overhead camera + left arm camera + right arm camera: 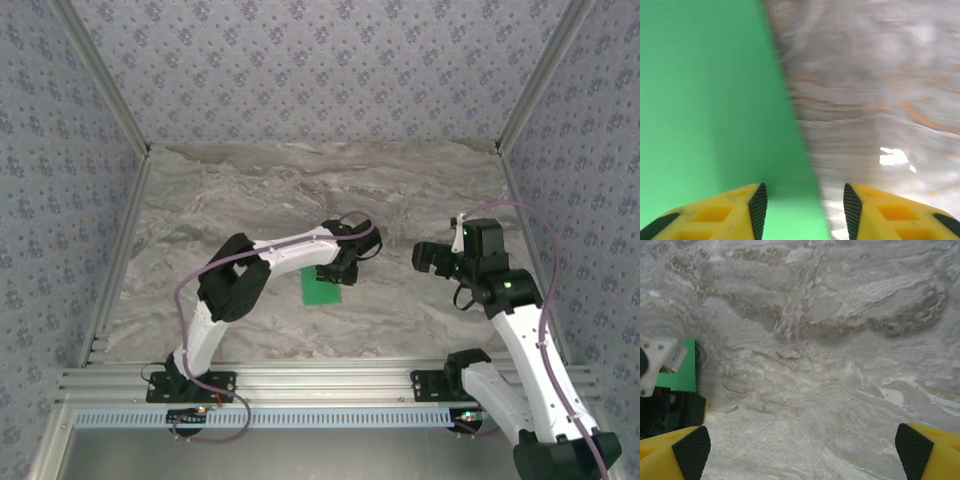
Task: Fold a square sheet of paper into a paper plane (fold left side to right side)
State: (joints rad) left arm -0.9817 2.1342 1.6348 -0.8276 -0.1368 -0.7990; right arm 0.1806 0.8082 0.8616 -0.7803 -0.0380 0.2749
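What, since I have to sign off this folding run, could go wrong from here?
1. The left gripper, open, straddles the green paper at its edge, one finger over paper, one over the table: closing might crumple or shove the thin sheet.
2. The right gripper hangs open away from the paper, so nothing pins it; it may slide and skew the fold.

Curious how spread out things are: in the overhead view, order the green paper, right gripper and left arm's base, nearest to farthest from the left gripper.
From the left gripper:
1. Paper, partly beneath it.
2. Right gripper, off to its right.
3. Left arm's base, at bottom left.
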